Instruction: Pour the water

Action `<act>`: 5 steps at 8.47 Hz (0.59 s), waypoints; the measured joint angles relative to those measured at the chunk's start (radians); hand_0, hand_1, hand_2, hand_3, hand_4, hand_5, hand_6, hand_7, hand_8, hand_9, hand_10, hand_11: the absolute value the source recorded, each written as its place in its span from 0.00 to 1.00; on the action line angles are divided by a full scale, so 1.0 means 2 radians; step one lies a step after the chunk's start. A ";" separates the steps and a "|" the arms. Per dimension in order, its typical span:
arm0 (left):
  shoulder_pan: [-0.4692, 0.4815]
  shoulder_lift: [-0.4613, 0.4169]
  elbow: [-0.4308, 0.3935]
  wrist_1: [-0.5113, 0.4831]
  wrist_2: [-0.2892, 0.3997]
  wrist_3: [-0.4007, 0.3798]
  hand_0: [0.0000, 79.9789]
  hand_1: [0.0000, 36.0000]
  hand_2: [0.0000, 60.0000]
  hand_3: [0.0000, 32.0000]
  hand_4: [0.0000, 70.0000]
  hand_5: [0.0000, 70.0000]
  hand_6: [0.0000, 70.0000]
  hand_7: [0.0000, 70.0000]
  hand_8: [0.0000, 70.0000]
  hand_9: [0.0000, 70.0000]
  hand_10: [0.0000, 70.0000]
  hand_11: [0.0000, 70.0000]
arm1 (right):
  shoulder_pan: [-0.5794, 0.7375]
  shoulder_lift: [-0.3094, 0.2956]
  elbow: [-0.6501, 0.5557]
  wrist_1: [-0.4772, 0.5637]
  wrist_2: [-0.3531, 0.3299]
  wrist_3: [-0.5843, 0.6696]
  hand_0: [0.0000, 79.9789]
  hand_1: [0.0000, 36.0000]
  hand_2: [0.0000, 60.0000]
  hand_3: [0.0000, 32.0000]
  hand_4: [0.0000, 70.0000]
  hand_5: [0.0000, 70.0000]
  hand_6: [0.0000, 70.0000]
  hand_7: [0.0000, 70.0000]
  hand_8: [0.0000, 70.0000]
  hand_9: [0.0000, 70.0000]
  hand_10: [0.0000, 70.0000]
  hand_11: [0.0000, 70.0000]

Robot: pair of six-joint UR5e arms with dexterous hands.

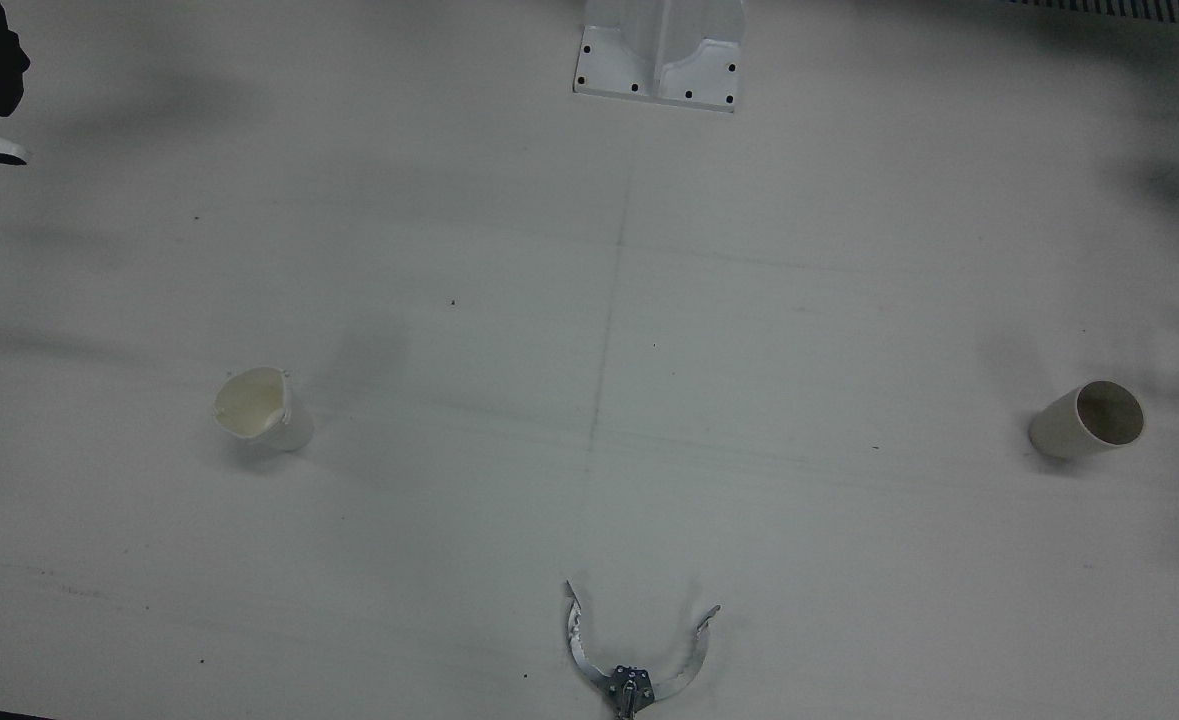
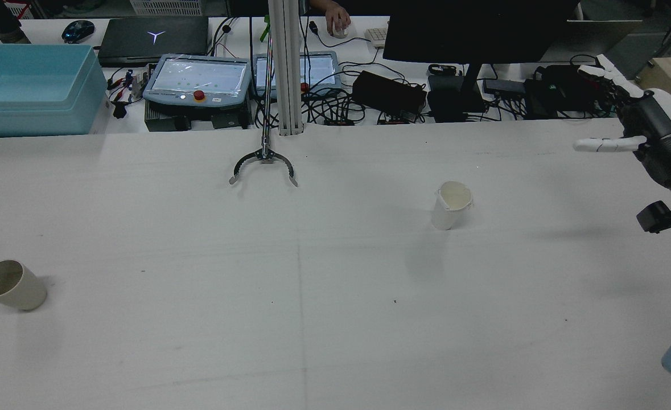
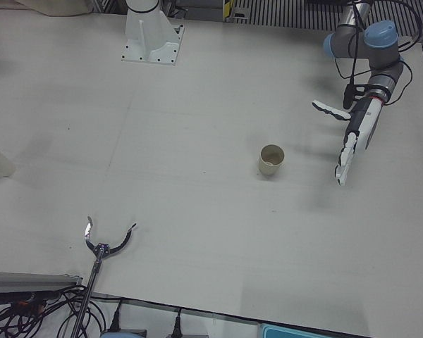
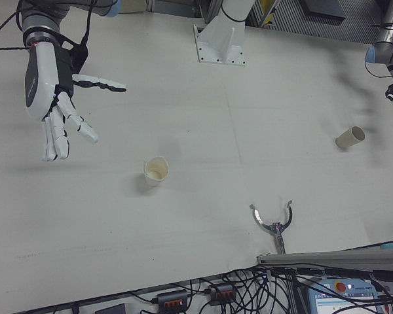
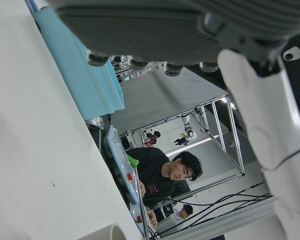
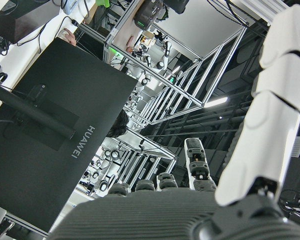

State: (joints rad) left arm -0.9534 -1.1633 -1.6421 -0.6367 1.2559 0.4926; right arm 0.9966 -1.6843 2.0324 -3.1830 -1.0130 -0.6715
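A white paper cup (image 1: 261, 410) with a dented rim stands upright on the half of the table before my right arm, also seen as the white cup (image 2: 452, 205) and the white cup (image 4: 155, 171). A beige cup (image 1: 1089, 418) stands on the other half, showing as the beige cup (image 2: 11, 285) and the beige cup (image 3: 271, 160). My right hand (image 4: 52, 98) hovers open, well to the side of the white cup, and holds nothing. My left hand (image 3: 352, 137) hangs open with fingers spread, a short way from the beige cup. I cannot tell what either cup holds.
A curved metal claw tool (image 1: 634, 660) lies at the table's operator-side edge by a post (image 2: 285, 68). A blue bin (image 2: 31, 85), tablets, cables and a monitor (image 2: 477, 28) crowd the bench beyond. A white pedestal (image 1: 661, 55) stands at the robot side.
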 measured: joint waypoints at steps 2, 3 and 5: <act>0.008 -0.001 0.015 -0.033 -0.004 0.053 0.63 0.27 0.00 0.60 0.05 0.03 0.00 0.07 0.00 0.00 0.00 0.00 | 0.000 0.000 0.000 0.000 0.000 0.000 0.62 0.45 0.14 0.00 0.15 0.19 0.01 0.11 0.00 0.02 0.00 0.00; 0.023 -0.003 0.017 -0.044 -0.004 0.080 0.62 0.27 0.00 0.58 0.04 0.03 0.00 0.06 0.00 0.00 0.00 0.00 | 0.000 0.000 0.000 0.000 0.000 0.001 0.62 0.44 0.15 0.00 0.15 0.19 0.01 0.11 0.00 0.01 0.00 0.00; 0.046 -0.014 0.028 -0.048 -0.006 0.103 0.61 0.26 0.00 0.40 0.10 0.05 0.00 0.06 0.00 0.00 0.00 0.00 | 0.000 0.000 -0.001 0.000 0.000 0.001 0.62 0.44 0.15 0.00 0.15 0.19 0.01 0.10 0.00 0.01 0.00 0.00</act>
State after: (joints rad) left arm -0.8614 -1.1921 -1.5867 -0.7333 1.2437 0.6984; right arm 0.9965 -1.6847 2.0306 -3.1830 -1.0138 -0.6704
